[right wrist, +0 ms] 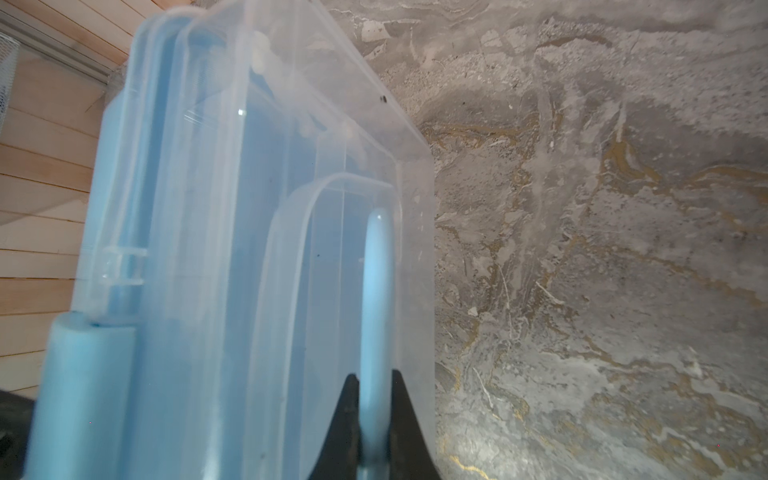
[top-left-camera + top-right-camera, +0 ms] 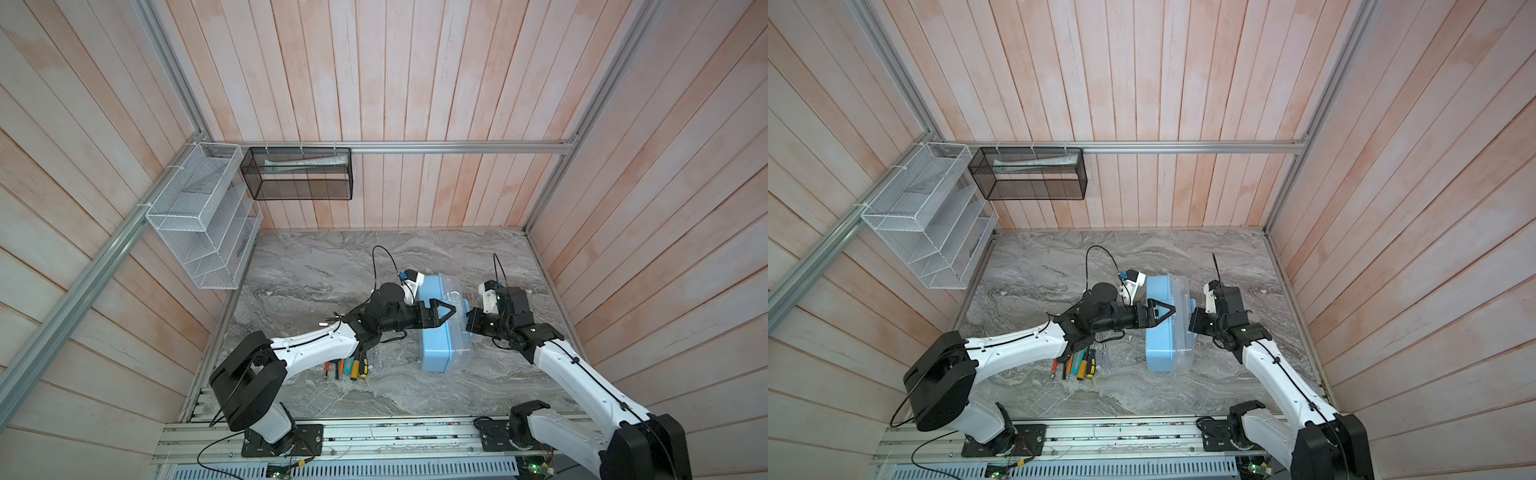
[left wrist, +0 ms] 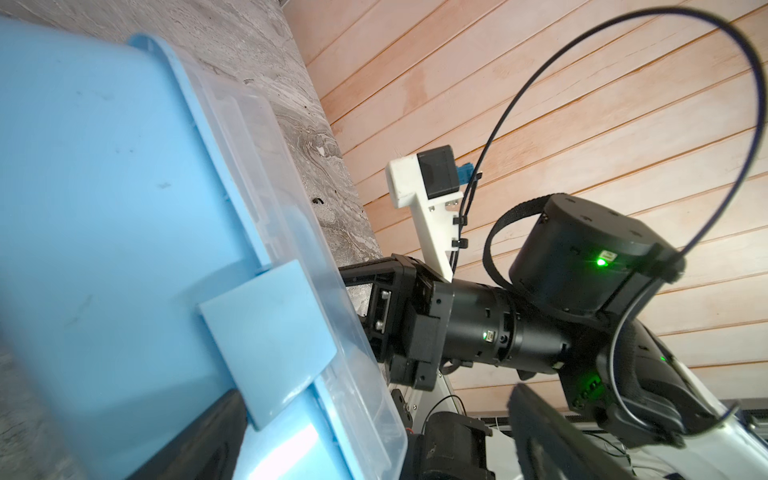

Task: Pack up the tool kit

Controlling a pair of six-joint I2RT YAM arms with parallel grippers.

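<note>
In both top views the scene is seen from high above the arm bases, facing down toward the back wall; nearly the same table and box are shared. From the left wrist the box's blue side is seen very close, the right arm beyond. From the right wrist its clear lid and handle are seen close up, table behind.

Box — smooth, glossy plastic
</note>
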